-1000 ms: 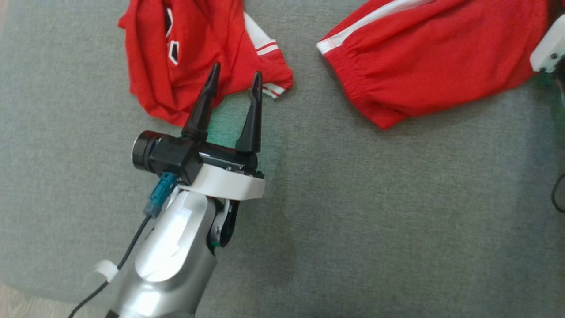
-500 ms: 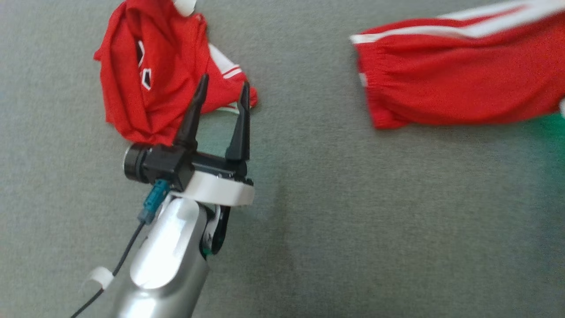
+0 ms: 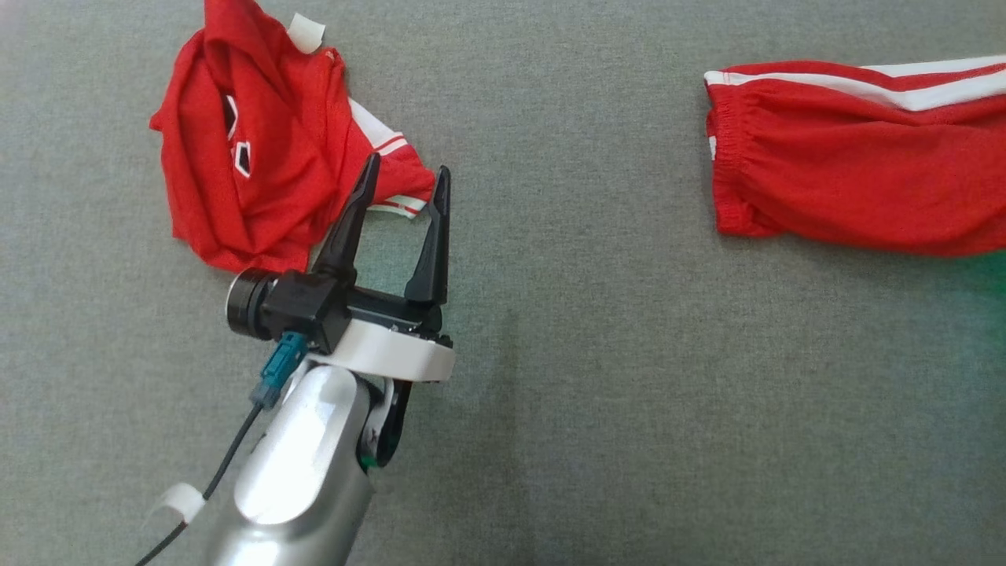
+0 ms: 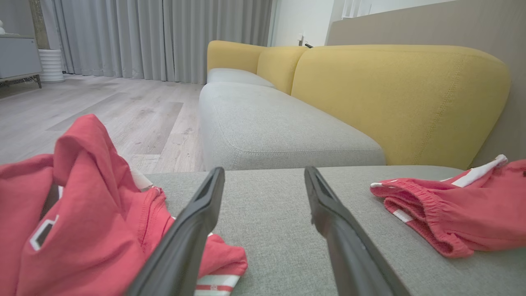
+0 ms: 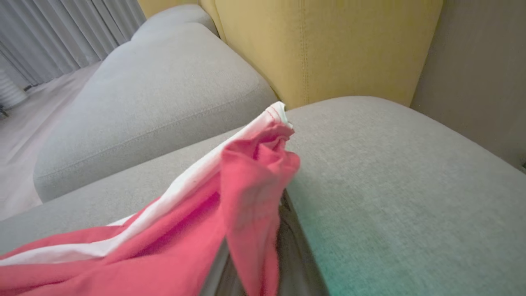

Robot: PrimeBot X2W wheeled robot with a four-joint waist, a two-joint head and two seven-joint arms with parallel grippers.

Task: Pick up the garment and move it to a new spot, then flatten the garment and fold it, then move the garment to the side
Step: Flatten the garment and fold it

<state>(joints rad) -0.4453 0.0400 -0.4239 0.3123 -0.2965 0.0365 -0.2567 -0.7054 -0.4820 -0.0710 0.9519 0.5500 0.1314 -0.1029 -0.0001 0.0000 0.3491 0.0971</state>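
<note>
The garment is a pair of red shorts with a white side stripe, lying stretched at the right of the grey cushion. It also shows in the left wrist view as shorts. My right gripper is shut on a bunched corner of the shorts, and cloth drapes over its dark finger. My left gripper stands open and empty, its fingertips just at the lower right edge of a crumpled red jersey. The left wrist view shows the same open gripper beside the jersey.
A yellow backrest rises behind the cushion, with a second grey seat beyond it. Wood floor and grey curtains lie further off. Bare grey fabric stretches between the two red pieces.
The shorts have been pulled to the right, widening the gap to the jersey. The head view has shifted too. My left gripper has stayed open by the jersey.
</note>
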